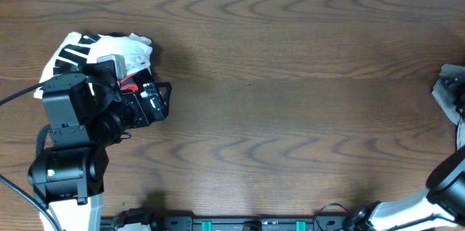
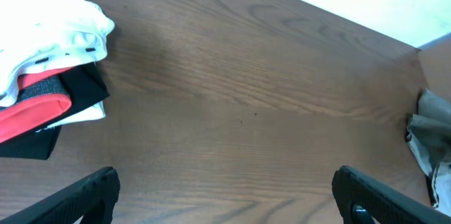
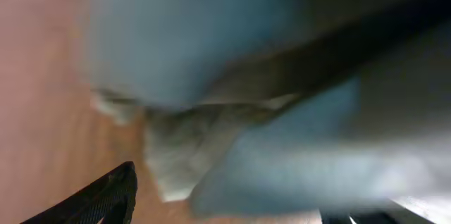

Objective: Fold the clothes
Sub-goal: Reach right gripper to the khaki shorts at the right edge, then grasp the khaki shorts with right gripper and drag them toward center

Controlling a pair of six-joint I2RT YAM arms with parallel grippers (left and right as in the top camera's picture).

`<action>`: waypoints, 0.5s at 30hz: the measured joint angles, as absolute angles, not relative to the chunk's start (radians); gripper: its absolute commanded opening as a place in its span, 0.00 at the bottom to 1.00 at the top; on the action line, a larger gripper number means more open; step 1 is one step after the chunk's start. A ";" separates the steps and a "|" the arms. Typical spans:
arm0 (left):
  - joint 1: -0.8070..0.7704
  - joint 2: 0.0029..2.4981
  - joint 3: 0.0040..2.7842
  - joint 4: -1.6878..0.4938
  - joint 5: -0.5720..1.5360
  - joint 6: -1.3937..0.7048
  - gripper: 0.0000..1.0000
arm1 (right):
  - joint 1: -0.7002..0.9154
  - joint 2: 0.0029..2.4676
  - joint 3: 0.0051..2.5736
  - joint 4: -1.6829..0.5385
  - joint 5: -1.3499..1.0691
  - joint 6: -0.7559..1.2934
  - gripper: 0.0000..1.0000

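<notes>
Well, pale blue denim shorts bunch at the desk edge.
My right tool and left tool gape empty; a shallow pinch could push the shorts off.

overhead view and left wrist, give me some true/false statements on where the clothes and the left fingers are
1. The white striped bundle lies at the left end of the table, partly hidden by the left arm. True.
2. The shorts are spread flat mid-table. False: they lie crumpled at the right edge.
3. The left fingers are shut on the bundle. False: they stand wide apart with nothing between them.
4. The bundle shows red trim. True.
</notes>
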State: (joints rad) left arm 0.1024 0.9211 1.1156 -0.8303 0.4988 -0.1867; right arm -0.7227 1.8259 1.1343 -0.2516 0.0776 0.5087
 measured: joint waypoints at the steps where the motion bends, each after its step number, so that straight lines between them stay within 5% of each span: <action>1: 0.102 0.921 1.116 -0.830 0.499 -0.187 0.98 | -0.731 1.846 1.135 -0.244 0.077 0.508 0.61; 3: 0.102 0.921 1.116 -0.830 0.499 -0.187 0.98 | -0.747 1.878 1.134 -0.229 0.069 0.507 0.10; 4: 0.102 0.921 1.116 -0.830 0.499 -0.187 0.98 | -0.756 1.893 1.134 -0.219 0.056 0.512 0.01; 15: 0.102 0.921 1.116 -0.830 0.499 -0.187 0.98 | -0.767 1.861 1.133 -0.182 -0.334 0.525 0.01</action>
